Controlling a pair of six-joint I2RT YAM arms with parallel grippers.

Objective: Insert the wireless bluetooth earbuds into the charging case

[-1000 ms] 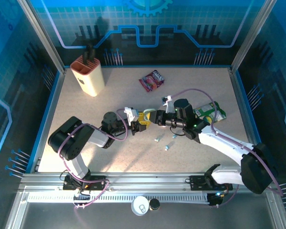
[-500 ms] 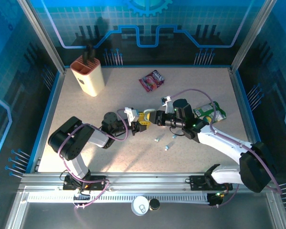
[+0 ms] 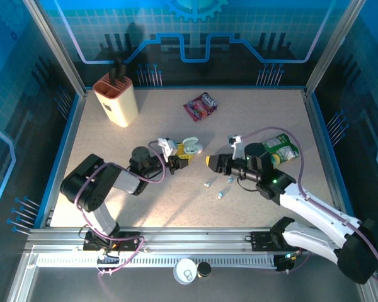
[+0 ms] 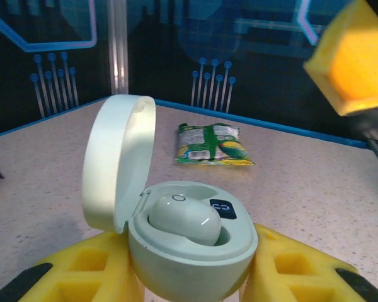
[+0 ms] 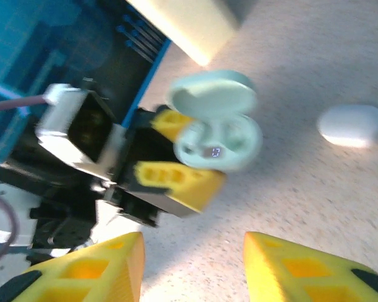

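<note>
The left gripper [image 3: 184, 155] is clamped on the charging case [image 4: 189, 251], its 2 yellow fingers [image 4: 82, 277] pressing the case's sides, lid swung up. The right gripper [image 5: 193, 258] has its jaws apart and holds nothing, just beside the case and pointing at it.

The left wrist view shows 1 earbud [image 4: 184, 220] seated in the case, and a green snack bag [image 4: 211, 145] lying further back. The overhead view shows 3 small white and blue items [image 3: 208, 184] loose on the table [image 3: 138, 201], near the right gripper on its near side. The right wrist view shows a closed white case [image 5: 351, 124] lying near the open one.

A small lit display [image 4: 222, 207] sits on the case's inner face; two characters show on it. Print on the green bag and the red packet [image 3: 200, 106] is illegible.

The left arm is folded low, forearm reaching toward the centre. The right arm stretches diagonally from the near right, wrist roughly level.
</note>
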